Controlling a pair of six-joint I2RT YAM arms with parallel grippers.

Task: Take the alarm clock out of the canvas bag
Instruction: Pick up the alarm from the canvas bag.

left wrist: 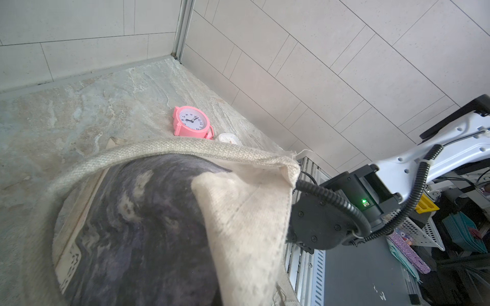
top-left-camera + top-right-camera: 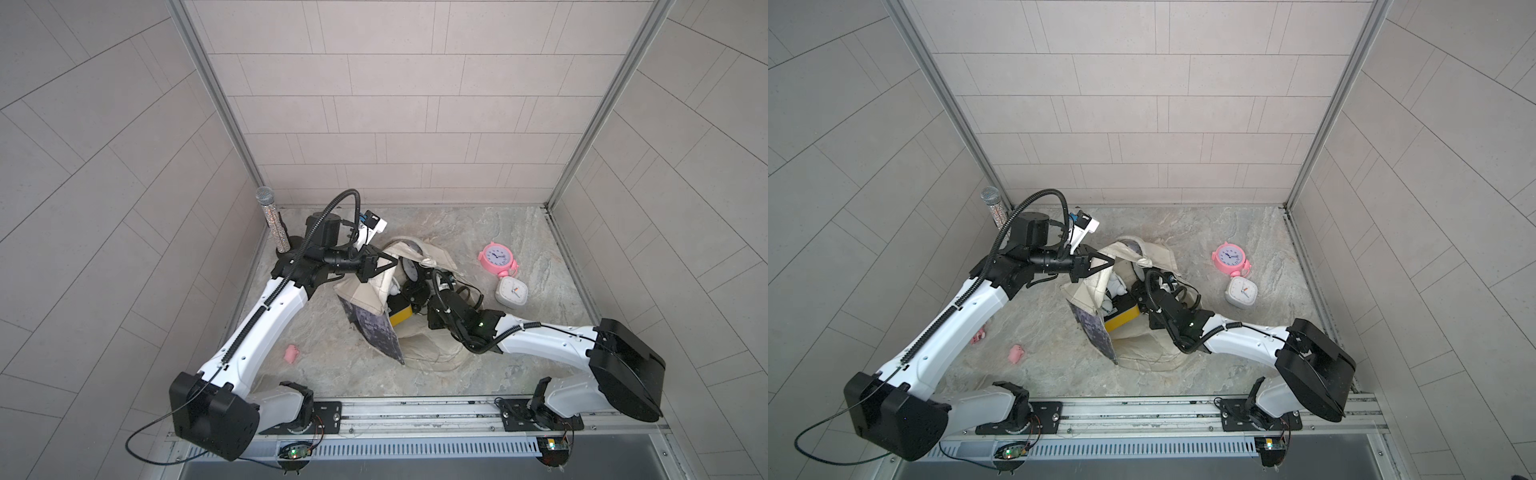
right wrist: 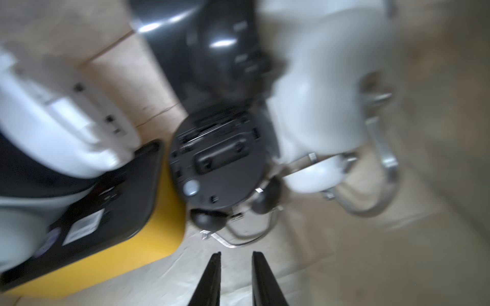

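Right gripper (image 3: 236, 254), slightly parted, empty, faced the black clock (image 3: 217, 161) just beyond its fingertips; left gripper (image 2: 392, 261) pinched the bag (image 1: 238, 212) rim, whose slipping could cover it.

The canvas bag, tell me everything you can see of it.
The canvas bag is cream woven cloth with a rope-like handle and a dark grey-purple print. It lies crumpled on the stone table, its mouth held up by the shut left claw pinching its rim. The right claw, slightly open, reaches inside, where a black twin-bell alarm clock and a yellow box sit.
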